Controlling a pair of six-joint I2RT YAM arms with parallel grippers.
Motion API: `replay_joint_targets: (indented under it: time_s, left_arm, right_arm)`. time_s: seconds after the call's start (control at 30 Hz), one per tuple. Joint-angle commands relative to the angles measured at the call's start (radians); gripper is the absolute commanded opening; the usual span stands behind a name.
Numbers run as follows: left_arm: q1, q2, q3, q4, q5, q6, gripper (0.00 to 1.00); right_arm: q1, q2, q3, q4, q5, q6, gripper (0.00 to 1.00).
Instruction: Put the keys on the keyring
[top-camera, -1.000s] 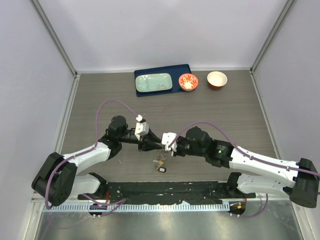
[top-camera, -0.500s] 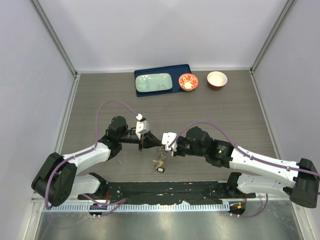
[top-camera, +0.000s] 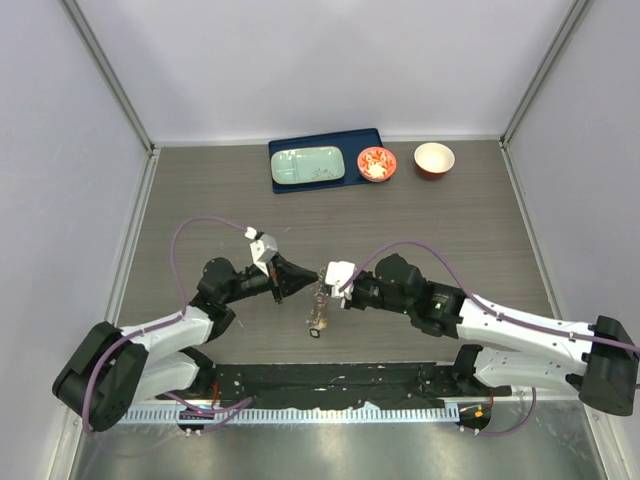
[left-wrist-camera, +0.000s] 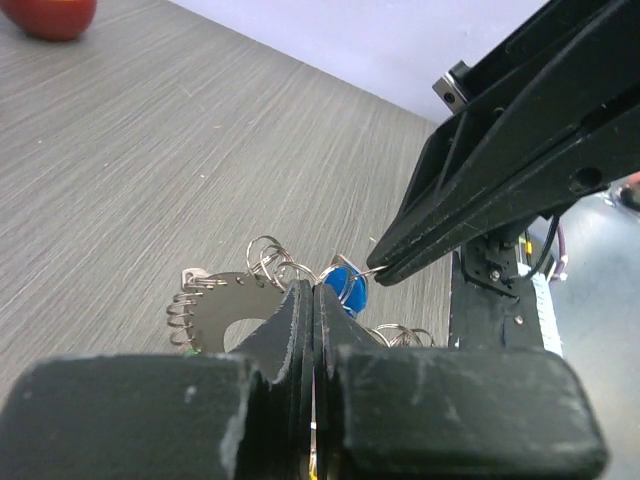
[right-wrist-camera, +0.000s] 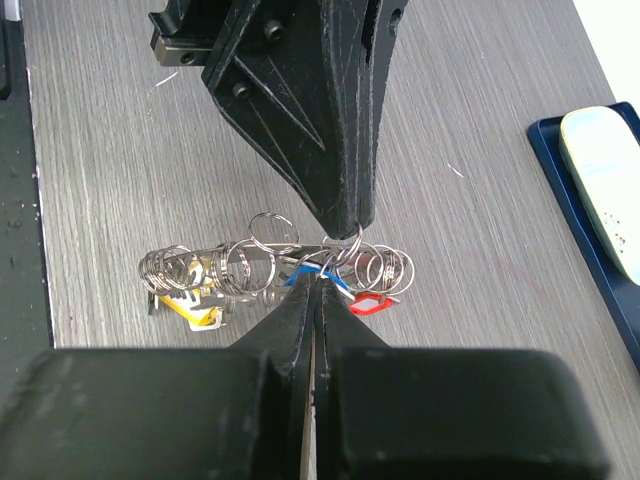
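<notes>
The keyring (left-wrist-camera: 222, 318), a flat dark-grey disc strung with several small split rings, hangs between both grippers well above the table; it also shows in the top view (top-camera: 318, 312). In the right wrist view it is edge-on (right-wrist-camera: 235, 262). My left gripper (left-wrist-camera: 313, 292) is shut, its tip pinching a small split ring at the keyring's top edge (right-wrist-camera: 349, 243). My right gripper (right-wrist-camera: 318, 283) is shut on the blue key (right-wrist-camera: 303, 273) and its small ring. A red key (right-wrist-camera: 368, 303) and a yellow key (right-wrist-camera: 196, 314) hang from the keyring.
A blue tray (top-camera: 373, 138) with a pale green dish (top-camera: 307, 164) sits at the back. A red-and-white bowl (top-camera: 377, 164) and a second bowl (top-camera: 434, 159) stand to its right. The black base rail (top-camera: 330, 380) runs along the near edge.
My left arm has drawn back to the left and lower, its gripper still at the keyring. The keyring has shifted slightly up and left. The right arm has barely moved.
</notes>
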Motion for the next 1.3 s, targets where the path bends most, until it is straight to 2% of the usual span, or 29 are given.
replay_joint_targets:
  time_s: [0.0,0.23,0.47,0.53,0.67,0.77,0.93,1.1,1.27]
  left_arm:
    - [0.017,-0.018,-0.025,0.227,-0.201,-0.107,0.0]
    - [-0.002,-0.004,-0.051,0.321,-0.249,-0.15,0.0]
    - [-0.002,-0.008,-0.085,0.358,-0.267,-0.154,0.01]
    - [-0.002,-0.011,-0.103,0.356,-0.266,-0.13,0.06]
    - [-0.002,-0.045,-0.102,0.267,-0.238,-0.061,0.3]
    - [-0.002,-0.067,-0.085,0.174,-0.218,0.0,0.39]
    - [-0.002,-0.091,-0.027,0.017,-0.145,0.117,0.47]
    - [0.001,-0.033,0.027,-0.004,-0.03,0.206,0.52]
    - [0.009,0.086,0.085,-0.018,0.191,0.28,0.54]
  right_arm:
    - [0.018,0.03,-0.025,0.097,-0.052,0.038,0.01]
    - [0.024,0.119,-0.019,0.174,-0.072,0.042,0.01]
    - [0.024,0.105,0.002,0.119,0.017,0.014,0.01]
    - [0.026,0.082,0.013,0.07,0.061,-0.009,0.01]
    - [0.026,0.05,0.048,0.009,0.089,-0.035,0.01]
    - [0.026,0.044,0.074,-0.045,0.086,-0.053,0.01]
    - [0.026,0.049,0.09,-0.074,0.086,-0.072,0.01]
    - [0.026,0.035,0.091,-0.079,0.092,-0.083,0.01]
    - [0.024,0.026,0.09,-0.082,0.092,-0.086,0.01]
